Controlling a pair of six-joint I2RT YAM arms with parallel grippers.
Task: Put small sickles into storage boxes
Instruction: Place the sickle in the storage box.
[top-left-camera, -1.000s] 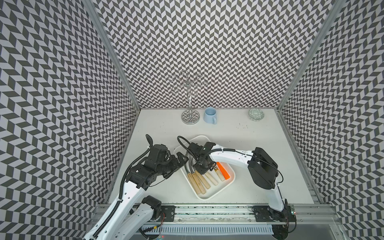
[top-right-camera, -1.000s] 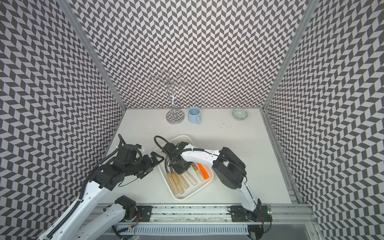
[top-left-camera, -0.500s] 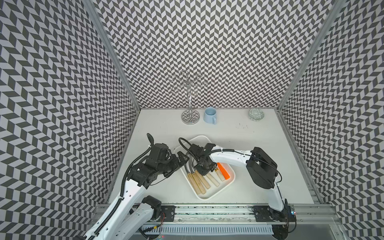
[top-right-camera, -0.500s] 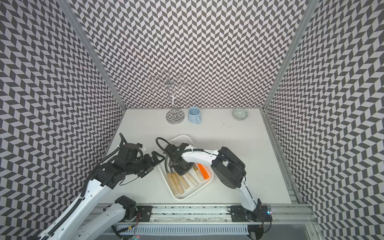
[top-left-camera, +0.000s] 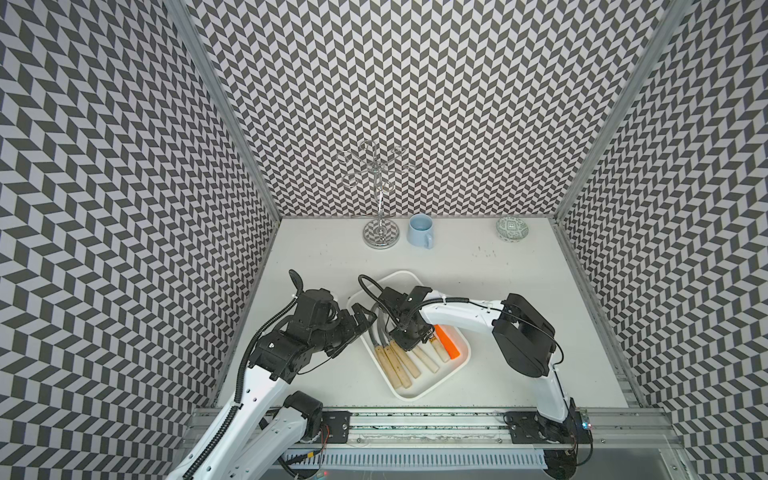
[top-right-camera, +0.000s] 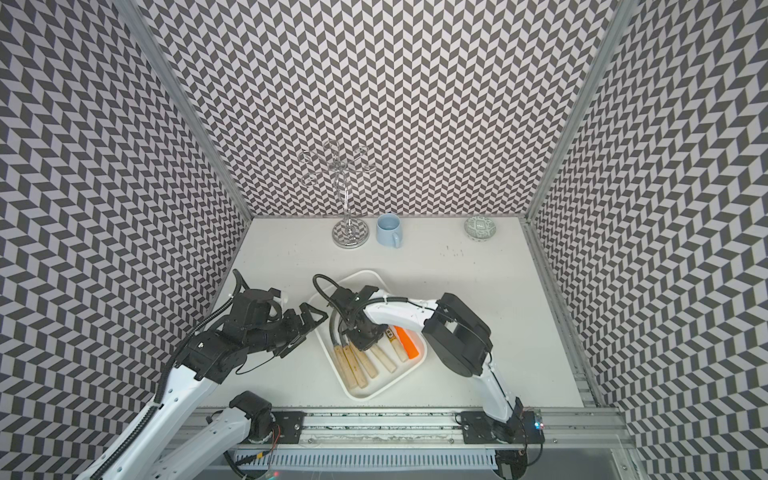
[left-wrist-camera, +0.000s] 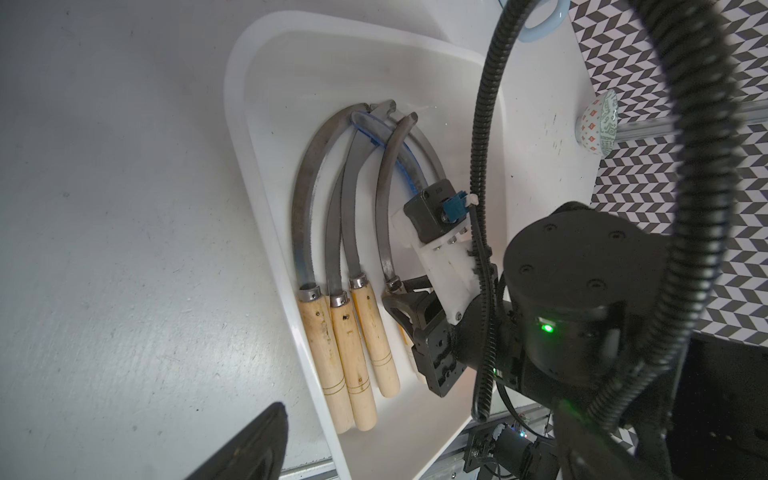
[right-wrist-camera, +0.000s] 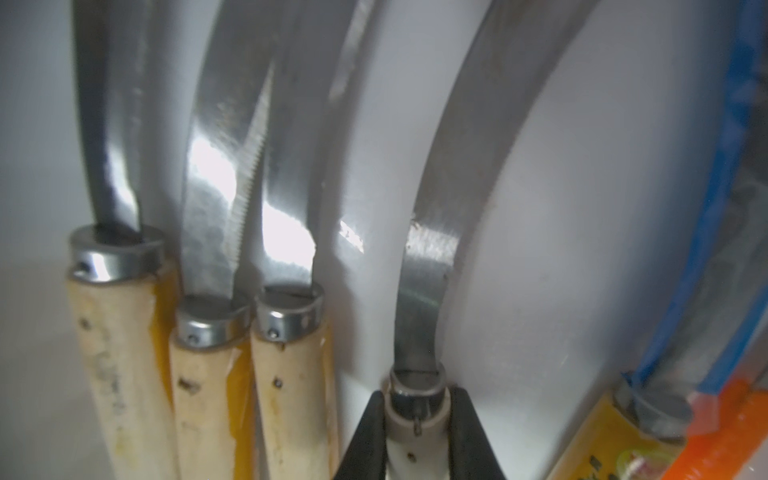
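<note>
Evidently the last placement is finishing: the right gripper (right-wrist-camera: 415, 415) is clamping the ferrule end of a pale-handled sickle (right-wrist-camera: 432, 257) inside the white tray (top-left-camera: 432, 378), between three wooden-handled sickles (left-wrist-camera: 353, 332) and a labelled sickle (right-wrist-camera: 590, 440) lying beside the orange-handled sickle (top-left-camera: 448, 341). The next move is calling for parting the jaws and rising straight up, clear of neighbouring blades. The left gripper (top-left-camera: 360, 319) is hovering wide open just beside the tray. Whether the held handle is resting on the tray floor is hard to tell; the right arm (top-left-camera: 461, 322) is hiding most blades in both top views.

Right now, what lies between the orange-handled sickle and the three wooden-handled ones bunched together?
Two more sickles, clearest in the right wrist view: the gripped sickle in the right gripper, and the labelled sickle.
</note>
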